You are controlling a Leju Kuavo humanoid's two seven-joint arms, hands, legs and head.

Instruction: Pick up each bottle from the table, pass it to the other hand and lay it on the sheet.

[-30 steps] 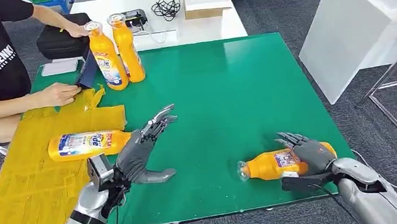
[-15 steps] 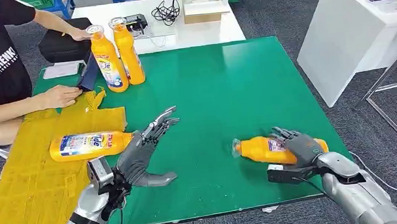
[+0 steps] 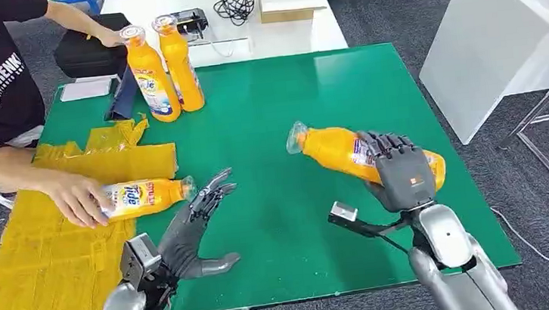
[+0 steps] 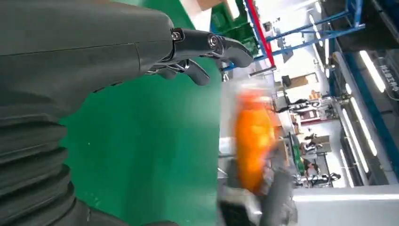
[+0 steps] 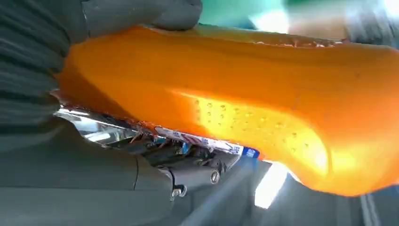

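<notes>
Your right hand point(image 3: 402, 173) gripped the orange detergent bottle point(image 3: 347, 152) aloft over the green table point(image 3: 289, 100), its cap pointing to ten o'clock. Your left hand point(image 3: 191, 227), fingers spread and empty, waited at its eight o'clock.

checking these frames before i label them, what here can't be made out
- Orange plastic bottle held by the right robot hand: its label is covered by the fingers in the head view, and it is motion-blurred in the left wrist view.
- Lying orange bottle on the yellow sheet: its base is hidden under a person's hand in the head view.
- Two standing orange bottles: label text too small in the head view.
- Right wrist view: bottle ends cut off by the edges.
</notes>
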